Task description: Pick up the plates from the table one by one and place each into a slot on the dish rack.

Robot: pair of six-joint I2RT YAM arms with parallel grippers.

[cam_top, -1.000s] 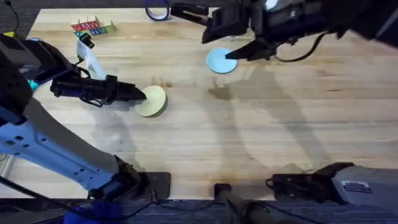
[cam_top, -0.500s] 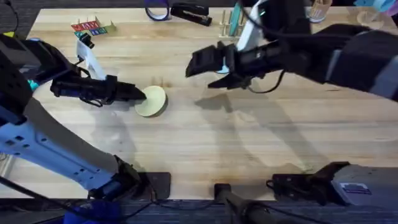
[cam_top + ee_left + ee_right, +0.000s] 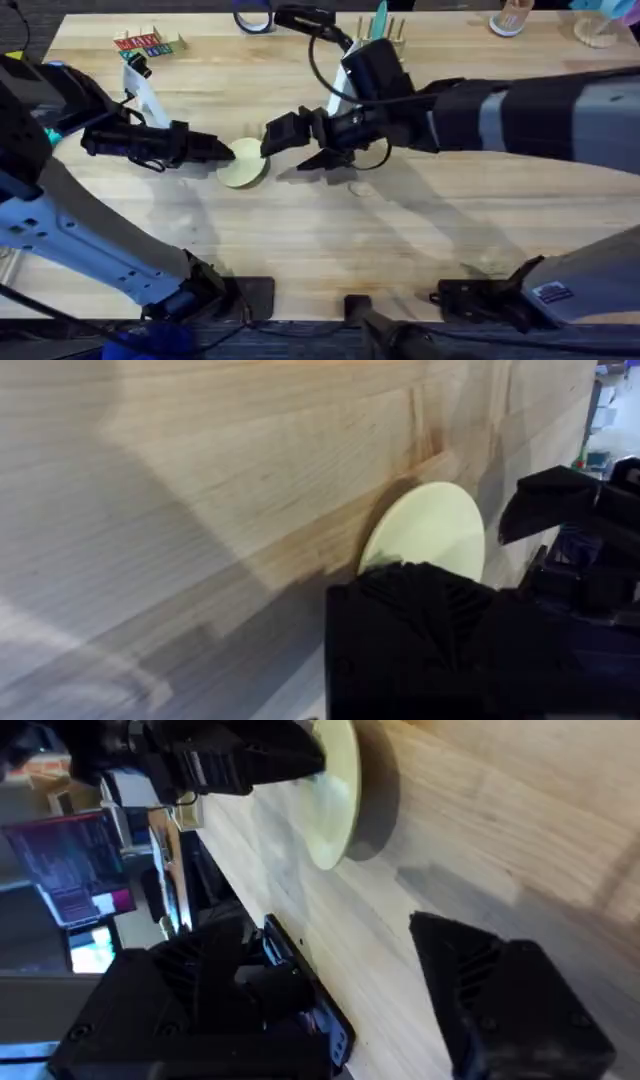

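Note:
The pale cream plate [image 3: 245, 163] is left of the table's [image 3: 420, 230] middle, tilted with one edge raised. My left gripper [image 3: 224, 152] is shut on its left rim. In the left wrist view the plate [image 3: 432, 525] stands just past my black fingers. My right gripper [image 3: 300, 148] hovers open just to the plate's right, not touching it. The right wrist view shows the tilted plate [image 3: 335, 790] with the left gripper [image 3: 262, 758] on its rim, beyond my spread right gripper [image 3: 360, 1015]. The dish rack [image 3: 388, 30] stands at the back with a thin teal-blue edge upright among its pegs.
A black stapler [image 3: 305, 18] and a dark tape roll [image 3: 252, 18] lie at the back edge. A small colourful box [image 3: 148, 43] sits at the back left, and a cup [image 3: 510, 20] at the back right. The right arm spans the table's right half.
The right arm swung from the back of the table forward and left, bringing its open gripper beside the cream plate. The left gripper and the cream plate stayed put.

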